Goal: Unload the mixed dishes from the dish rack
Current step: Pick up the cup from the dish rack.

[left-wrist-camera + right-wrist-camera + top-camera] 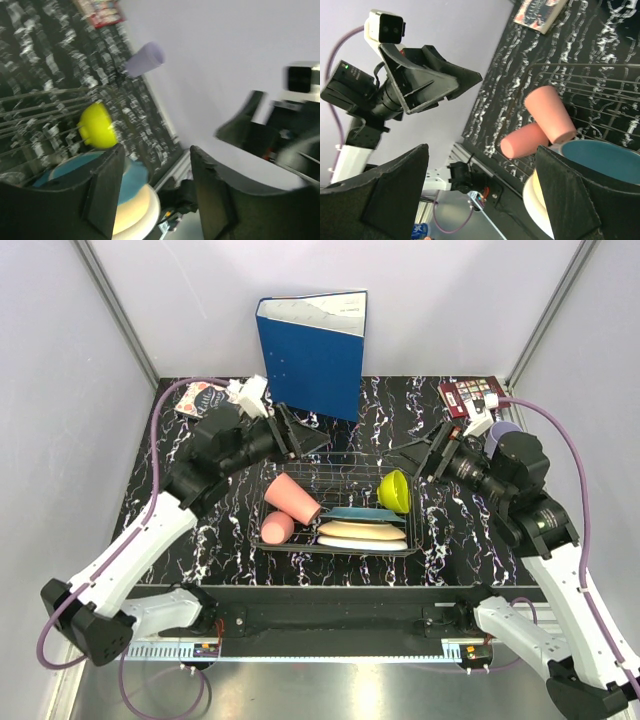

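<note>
Looking through the left wrist view, you get heavy blur: the wire rack (45, 112) shows only as smeared bars, and the teal plate (75, 162) and cream plate (135, 210) are cut off by the left claw's (156, 150) own fingers. From above, the lavender cup (503, 428) is mostly hidden behind the right arm, outside the rack.

The rack is thin dark wire on a black marbled table (450, 540), and the dishes look like smooth plastic. Two pink cups (292, 498) lie on their sides at its left end, a yellow-green bowl (396, 490) stands on edge at the right, and the plates overlap along its lower edge.

Both claws stand apart and hold nothing. The left hovers at the rack's upper left corner, the right claw (481, 150) at its upper right, near the bowl.
</note>
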Robot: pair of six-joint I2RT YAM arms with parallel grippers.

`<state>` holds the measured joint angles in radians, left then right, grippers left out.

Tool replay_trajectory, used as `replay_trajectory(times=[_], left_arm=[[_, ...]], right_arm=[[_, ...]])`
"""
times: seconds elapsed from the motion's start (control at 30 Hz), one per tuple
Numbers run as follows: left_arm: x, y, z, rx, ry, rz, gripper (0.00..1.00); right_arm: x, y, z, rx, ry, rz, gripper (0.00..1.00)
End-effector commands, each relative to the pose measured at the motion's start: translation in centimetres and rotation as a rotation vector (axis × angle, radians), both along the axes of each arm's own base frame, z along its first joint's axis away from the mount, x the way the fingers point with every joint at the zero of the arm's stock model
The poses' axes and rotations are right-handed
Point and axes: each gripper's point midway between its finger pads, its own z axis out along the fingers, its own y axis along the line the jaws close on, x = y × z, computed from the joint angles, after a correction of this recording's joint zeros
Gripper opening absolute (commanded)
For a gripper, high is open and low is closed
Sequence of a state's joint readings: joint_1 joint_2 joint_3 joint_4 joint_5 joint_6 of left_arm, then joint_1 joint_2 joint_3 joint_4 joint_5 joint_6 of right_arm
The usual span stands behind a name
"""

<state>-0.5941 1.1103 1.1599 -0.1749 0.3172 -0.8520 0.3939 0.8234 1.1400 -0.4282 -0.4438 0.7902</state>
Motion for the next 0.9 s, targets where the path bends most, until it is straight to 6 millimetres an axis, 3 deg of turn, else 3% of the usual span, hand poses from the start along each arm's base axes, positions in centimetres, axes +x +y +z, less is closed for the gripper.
replay_trajectory(times=[0.0, 0.27, 0.37, 0.4, 0.5, 0.7, 0.87], left_arm=[[1.6, 3.3, -5.1, 0.257, 0.141, 0.175, 0.66], [3.2, 8.6, -11.3, 0.644, 0.292, 0.38, 0.72], [2.9, 10.3, -13.6, 0.793, 0.359, 0.409, 0.76], [2.6, 10.5, -14.8, 0.84, 0.392, 0.403, 0.78], [2.3, 10.3, -17.2, 0.904, 0.452, 0.399, 0.99], [2.6, 10.2, -20.8, 0.967, 0.55, 0.444, 0.99], [2.7, 9.2, -22.5, 0.926, 0.633, 0.479, 0.99]], right_arm=[[0.6, -0.7, 0.1, -0.071, -0.032, -0.044, 0.95], [1.4, -1.1, -1.8, -0.123, -0.001, -0.071, 0.95], [1.8, -1.0, -2.6, -0.14, 0.009, -0.074, 0.95], [1.8, -1.0, -2.7, -0.144, 0.012, -0.073, 0.95], [2.2, -1.1, -3.4, -0.163, 0.017, -0.079, 0.95], [2.6, -1.1, -4.9, -0.191, 0.037, -0.081, 0.95], [2.7, -1.2, -5.7, -0.209, 0.044, -0.086, 0.95]])
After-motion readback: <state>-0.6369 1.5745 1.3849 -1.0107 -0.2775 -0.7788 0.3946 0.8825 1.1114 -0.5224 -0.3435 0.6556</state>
